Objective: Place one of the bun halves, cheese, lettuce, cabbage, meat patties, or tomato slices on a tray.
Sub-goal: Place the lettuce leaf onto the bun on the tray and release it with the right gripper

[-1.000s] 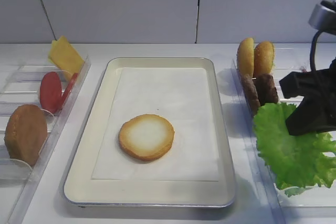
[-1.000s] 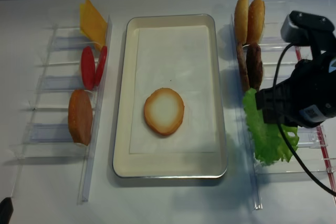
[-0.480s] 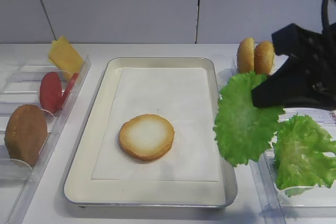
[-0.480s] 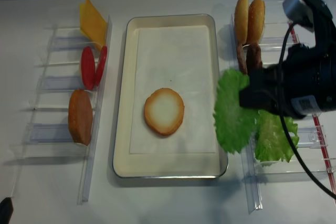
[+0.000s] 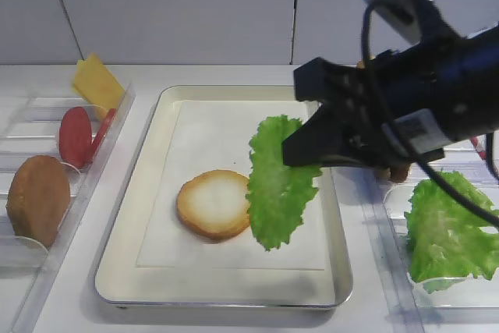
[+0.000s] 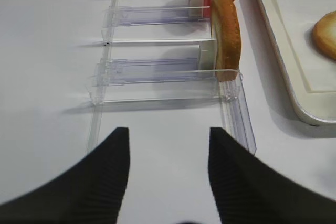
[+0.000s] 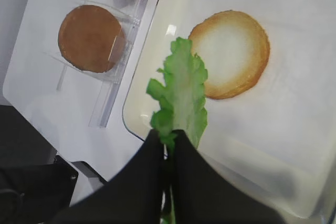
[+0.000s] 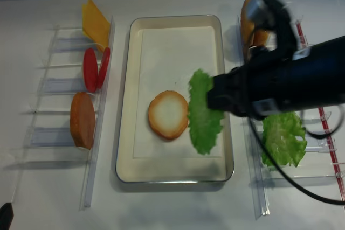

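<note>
My right gripper (image 5: 300,154) (image 7: 168,135) (image 8: 214,100) is shut on the top edge of the lettuce (image 5: 279,181) (image 7: 181,93) (image 8: 204,112). The frilly green leaf hangs over the silver tray (image 5: 140,216) (image 8: 125,106), just right of a bun half (image 5: 214,203) (image 7: 231,51) (image 8: 167,114) lying pale face up on the paper. Whether the leaf touches the paper I cannot tell. My left gripper (image 6: 168,145) stands open over bare table near the left bins. The right arm hides the meat patties; cabbage is out of view.
Clear bins on the left hold cheese (image 5: 95,82) (image 8: 95,22), tomato slices (image 5: 76,136) (image 8: 91,69) and an upright bun (image 5: 37,196) (image 6: 228,35) (image 8: 82,119). A heap of green leaves (image 5: 448,232) (image 8: 283,138) lies in the right bins.
My right gripper lifted the lettuce out of the right bin and carried it left, from the tray's right rim to over the paper beside the bun half.
</note>
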